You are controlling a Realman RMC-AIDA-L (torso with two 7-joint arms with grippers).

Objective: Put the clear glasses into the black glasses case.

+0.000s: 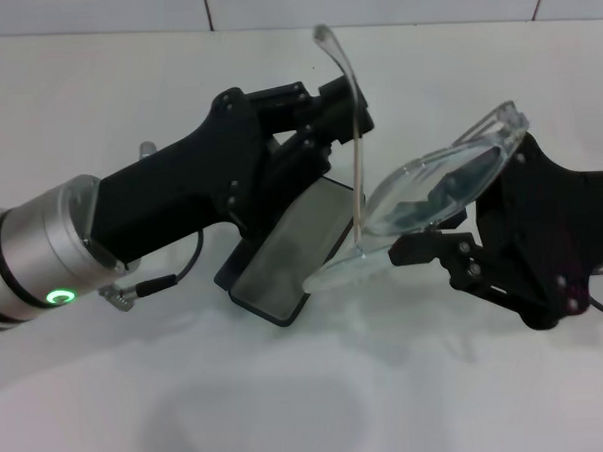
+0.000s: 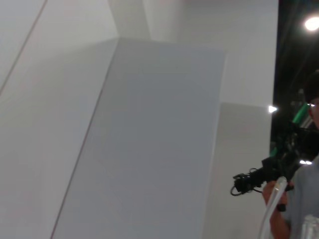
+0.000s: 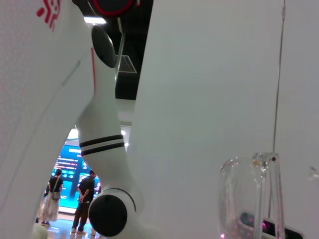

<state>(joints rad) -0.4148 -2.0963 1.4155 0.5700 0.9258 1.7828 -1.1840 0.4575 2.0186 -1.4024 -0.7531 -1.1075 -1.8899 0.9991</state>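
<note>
The clear glasses [image 1: 435,185] are held up in the air over the white table, tilted, with one thin arm [image 1: 356,134] sticking upward. My right gripper [image 1: 422,226] comes in from the right and is shut on them; one finger [image 1: 423,248] lies below the lens and the other shows darkly through it. The black glasses case [image 1: 288,252] lies open on the table just left of the glasses, its grey lining facing up. My left gripper [image 1: 327,120] reaches in from the left above the case's far end, close to the raised arm. The glasses also show in the right wrist view [image 3: 244,199] and the left wrist view [image 2: 271,209].
The white table [image 1: 289,407] stretches toward me in front of the case, and a white wall [image 1: 92,15] stands behind it. A cable and plug [image 1: 149,286] hang under the left wrist. The wrist views show white panels and people in the background.
</note>
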